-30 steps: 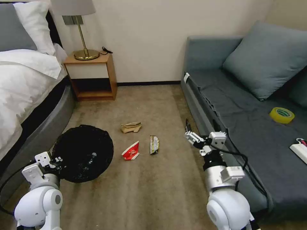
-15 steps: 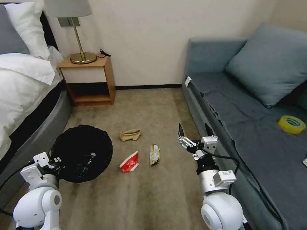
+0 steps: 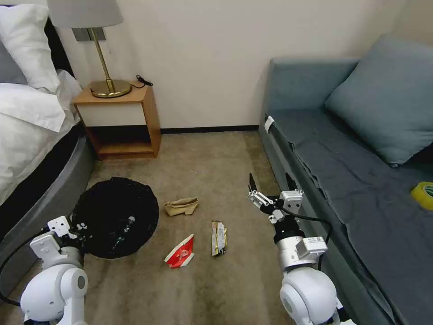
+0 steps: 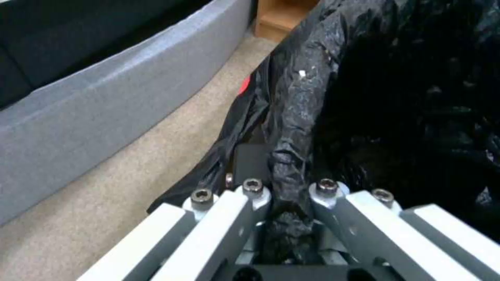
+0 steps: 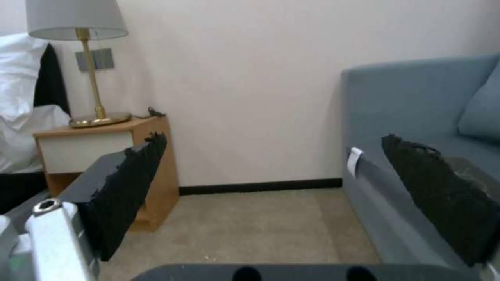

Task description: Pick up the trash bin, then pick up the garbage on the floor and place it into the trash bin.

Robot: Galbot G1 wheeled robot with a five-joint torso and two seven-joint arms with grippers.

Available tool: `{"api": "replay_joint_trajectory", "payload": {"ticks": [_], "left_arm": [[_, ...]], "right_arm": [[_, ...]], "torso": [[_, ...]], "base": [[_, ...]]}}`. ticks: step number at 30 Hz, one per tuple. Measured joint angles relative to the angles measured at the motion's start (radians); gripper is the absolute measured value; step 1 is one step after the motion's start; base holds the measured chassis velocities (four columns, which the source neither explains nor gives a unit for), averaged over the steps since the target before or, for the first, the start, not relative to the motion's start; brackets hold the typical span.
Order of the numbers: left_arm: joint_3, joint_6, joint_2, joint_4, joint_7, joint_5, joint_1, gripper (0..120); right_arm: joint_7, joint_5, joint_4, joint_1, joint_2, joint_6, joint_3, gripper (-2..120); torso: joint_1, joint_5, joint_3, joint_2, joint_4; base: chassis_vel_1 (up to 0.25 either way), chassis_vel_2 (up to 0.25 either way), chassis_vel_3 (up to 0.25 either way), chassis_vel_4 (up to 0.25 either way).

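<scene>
Gripping the trash bin (image 3: 118, 217) rim, your left gripper (image 4: 289, 195) has fingers clamped on its black liner. Your right gripper (image 3: 269, 187), fingers apart, hangs beside the sofa (image 3: 352, 180).

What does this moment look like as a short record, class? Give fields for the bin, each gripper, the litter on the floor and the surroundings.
bin: trash bin, black bag draped over its rim
left gripper: shut on the bin's bagged rim
right gripper: open, empty, beside the sofa
litter on carpet: paper bag, red-and-white carton, snack wrapper
surroundings: nightstand with lamp
</scene>
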Motion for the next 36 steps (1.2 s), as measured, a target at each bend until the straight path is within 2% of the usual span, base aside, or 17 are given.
{"api": "replay_joint_trajectory", "payload": {"ticks": [13,20,22,24,25,28,30,31,33,36], "left_arm": [[-0.004,-0.001,0.002,-0.005,0.0,-0.001,0.004,3],[-0.006,0.001,0.015,-0.015,0.0,-0.004,0.005,3],[-0.01,0.009,0.016,-0.034,0.0,-0.004,0.011,3],[-0.013,0.014,0.016,-0.058,0.001,-0.007,0.022,3],[-0.013,0.014,0.016,-0.058,0.001,-0.007,0.022,3],[-0.018,0.016,0.013,-0.085,0.003,-0.008,0.031,3],[-0.018,0.016,0.012,-0.087,0.003,-0.008,0.032,3],[-0.019,0.016,0.011,-0.093,0.005,-0.008,0.034,3],[-0.012,0.015,0.005,-0.101,0.007,-0.007,0.034,3],[-0.001,0.012,0.004,-0.093,0.011,-0.005,0.026,3]], "right_arm": [[-0.002,0.005,-0.016,0.012,0.0,0.01,-0.017,100],[-0.027,0.116,-0.069,0.114,-0.053,0.038,-0.072,100],[-0.024,0.214,-0.104,0.193,-0.111,0.046,-0.125,100],[-0.007,0.33,-0.141,0.275,-0.2,0.053,-0.198,100],[-0.007,0.33,-0.141,0.275,-0.2,0.053,-0.198,100],[0.001,0.441,-0.185,0.374,-0.298,0.065,-0.309,100],[0.001,0.456,-0.194,0.389,-0.309,0.066,-0.327,100],[-0.001,0.49,-0.219,0.43,-0.333,0.073,-0.373,100],[-0.031,0.638,-0.283,0.57,-0.378,0.075,-0.499,100],[-0.067,0.684,-0.313,0.65,-0.403,0.07,-0.573,100]], "torso": [[0.0,0.0,0.0,0.0,0.0],[0.0,0.0001,0.0,0.0,0.0],[0.0,0.0001,0.0,0.0,0.0],[0.0,0.0003,0.0,0.0,0.0002],[0.0,0.0003,0.0,0.0,0.0002],[0.0,0.0001,0.0,0.0,0.0],[0.0,0.0,0.0,0.0,-0.0001],[0.0,0.0002,0.0,0.0,0.0],[0.0,0.0003,0.0,0.0,0.0001],[0.0,0.0001,0.0,0.0,0.0001]], "base": [[-0.067,0.068,0.067,-0.068],[-0.037,0.023,0.042,-0.039],[0.0,0.0,0.0,0.0],[0.0,0.0,0.0,0.0],[0.0,0.0,0.0,0.0],[0.0,0.0,0.0,0.0],[0.0,0.0,0.0,0.0],[0.0,0.0,0.0,0.0],[0.0,0.0,0.0,0.0],[0.0,0.0,0.0,0.0]]}}
